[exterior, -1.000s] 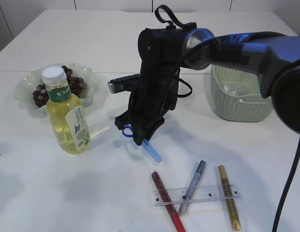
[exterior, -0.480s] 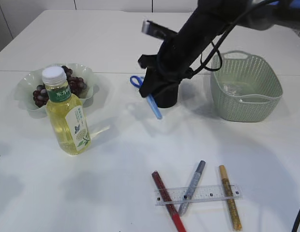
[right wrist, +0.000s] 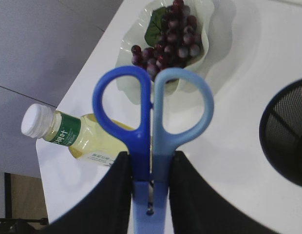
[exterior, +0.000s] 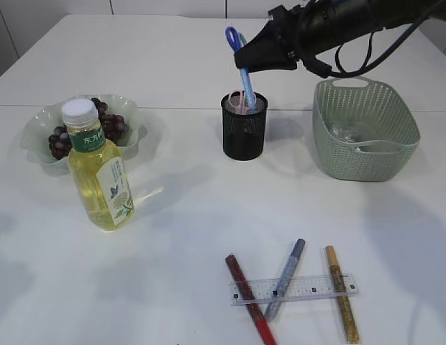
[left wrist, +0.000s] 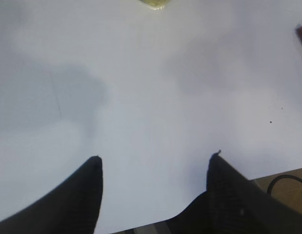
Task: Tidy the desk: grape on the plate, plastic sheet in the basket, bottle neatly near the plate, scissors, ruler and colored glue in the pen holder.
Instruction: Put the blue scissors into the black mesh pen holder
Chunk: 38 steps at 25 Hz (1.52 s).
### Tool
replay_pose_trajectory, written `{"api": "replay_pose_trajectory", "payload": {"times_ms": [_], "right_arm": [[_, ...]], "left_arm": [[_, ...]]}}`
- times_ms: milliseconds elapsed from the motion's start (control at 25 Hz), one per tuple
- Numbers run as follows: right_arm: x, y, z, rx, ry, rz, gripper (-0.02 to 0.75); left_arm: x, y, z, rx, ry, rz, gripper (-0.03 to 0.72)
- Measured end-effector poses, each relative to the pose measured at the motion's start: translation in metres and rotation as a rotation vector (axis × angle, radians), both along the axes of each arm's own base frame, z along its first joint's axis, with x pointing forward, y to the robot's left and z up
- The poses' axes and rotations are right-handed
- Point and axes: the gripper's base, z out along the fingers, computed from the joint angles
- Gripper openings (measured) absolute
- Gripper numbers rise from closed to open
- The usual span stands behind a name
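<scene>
My right gripper [exterior: 257, 57] is shut on the blue scissors [exterior: 240, 66], which hang handles up with the blade tips down at the mouth of the black mesh pen holder [exterior: 244, 133]. In the right wrist view the fingers clamp the scissors [right wrist: 151, 122] just below the two loops. Grapes [exterior: 101, 123] lie on the pale green plate [exterior: 36, 129]. The tea bottle [exterior: 99, 172] stands upright in front of the plate. A clear ruler [exterior: 309, 289] lies across the red [exterior: 246, 291], silver [exterior: 288, 273] and gold [exterior: 339, 287] glue pens. The plastic sheet [exterior: 347, 135] rests in the basket [exterior: 367, 162]. My left gripper [left wrist: 156, 158] is open over bare table.
The table's near edge shows under the left gripper, with floor and a cable [left wrist: 282, 183] beyond it. The basket stands right of the pen holder, under the right arm [exterior: 352, 21]. White tabletop [exterior: 187, 230] lies between the bottle and the glue pens.
The right arm has carried the scissors up from the table in front of the pen holder, turned them handles up, and brought them over the holder's mouth. The left gripper is unchanged.
</scene>
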Motion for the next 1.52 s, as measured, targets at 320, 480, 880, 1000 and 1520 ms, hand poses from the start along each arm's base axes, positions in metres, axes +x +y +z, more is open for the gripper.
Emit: {"api": "replay_pose_trajectory", "payload": {"times_ms": [320, 480, 880, 1000, 1520], "right_arm": [[0.011, -0.003, 0.004, -0.051, -0.329, 0.028, 0.195], [0.023, -0.008, 0.007, -0.095, -0.465, -0.066, 0.195], [0.047, -0.006, -0.038, -0.039, -0.536, -0.118, 0.194], [0.049, -0.005, -0.05, -0.034, -0.535, -0.116, 0.195], [0.048, -0.005, -0.066, -0.1, -0.534, -0.048, 0.262]], "left_arm": [[-0.005, -0.001, -0.001, -0.007, 0.054, -0.005, 0.489], [-0.005, -0.001, -0.001, -0.008, 0.056, -0.006, 0.489], [-0.005, -0.001, -0.001, -0.011, 0.059, -0.005, 0.489], [-0.005, -0.001, -0.001, -0.013, 0.062, -0.005, 0.489], [-0.006, -0.001, -0.002, -0.014, 0.07, -0.006, 0.489]]}}
